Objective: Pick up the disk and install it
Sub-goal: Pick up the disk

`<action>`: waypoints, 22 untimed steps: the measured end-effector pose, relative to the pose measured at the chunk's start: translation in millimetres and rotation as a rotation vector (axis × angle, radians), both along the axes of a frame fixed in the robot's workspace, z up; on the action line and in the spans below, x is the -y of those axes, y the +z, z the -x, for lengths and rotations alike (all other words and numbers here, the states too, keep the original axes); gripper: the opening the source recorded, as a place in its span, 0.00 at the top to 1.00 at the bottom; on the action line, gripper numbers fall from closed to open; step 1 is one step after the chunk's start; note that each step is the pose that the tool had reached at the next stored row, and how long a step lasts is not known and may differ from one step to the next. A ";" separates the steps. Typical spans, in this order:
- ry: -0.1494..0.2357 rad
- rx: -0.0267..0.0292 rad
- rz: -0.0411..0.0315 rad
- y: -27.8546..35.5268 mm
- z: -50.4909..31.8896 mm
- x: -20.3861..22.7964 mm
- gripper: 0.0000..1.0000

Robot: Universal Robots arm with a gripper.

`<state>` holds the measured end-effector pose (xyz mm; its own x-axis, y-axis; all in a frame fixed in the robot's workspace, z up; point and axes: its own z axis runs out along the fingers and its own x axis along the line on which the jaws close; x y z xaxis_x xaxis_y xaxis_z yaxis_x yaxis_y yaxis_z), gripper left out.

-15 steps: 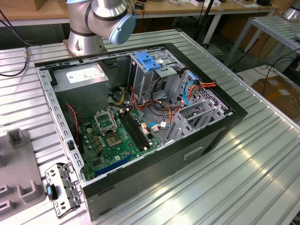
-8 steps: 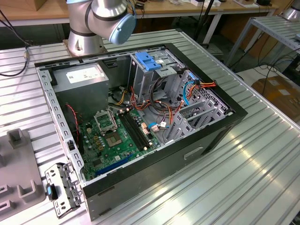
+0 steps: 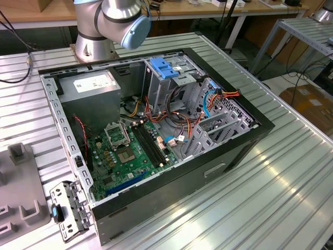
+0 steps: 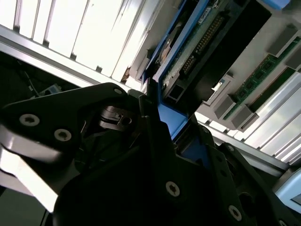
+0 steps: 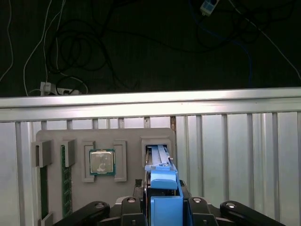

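Blue plastic rails edge the flat, dark metal disk [image 5: 160, 162], and those rails are where you want the hold. I judge the body stiff and fairly heavy for its thickness, and its smooth metal faces could slip. The green circuit board on its underside, plain in the second wrist view, looks fragile and is best kept off anything hard.

Your black two-fingered gripper [image 5: 164, 203] is closed on the disk. In both wrist views the jaws press the rail from either side with no gap that I can make out. The disk stands on edge, running straight out from between the fingers, with its far end at the rectangular slot of the grey plastic parts tray [image 5: 127, 136]. Whether it has come clear of that slot, I cannot tell.

The tray also carries a square silver processor chip [image 5: 102, 162] and green memory sticks [image 5: 66, 179] in recesses beside the slot. It rests on the ribbed aluminium table [image 5: 235, 155]. In the exterior view the open black computer case [image 3: 208, 172] sits on that table, close beside the tray.
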<state>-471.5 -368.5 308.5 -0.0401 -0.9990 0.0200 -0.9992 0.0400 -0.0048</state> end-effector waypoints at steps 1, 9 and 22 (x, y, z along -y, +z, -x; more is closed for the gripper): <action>0.000 -0.0001 0.0001 4.8 0.0 0.0 0.63; 0.000 -0.0001 0.0001 23.0 0.0 0.0 0.63; 0.000 -0.0001 0.0000 54.7 0.0 0.0 0.63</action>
<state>-471.5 -368.5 363.3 -0.0401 -0.9990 0.0200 -0.9992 0.0400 -0.0047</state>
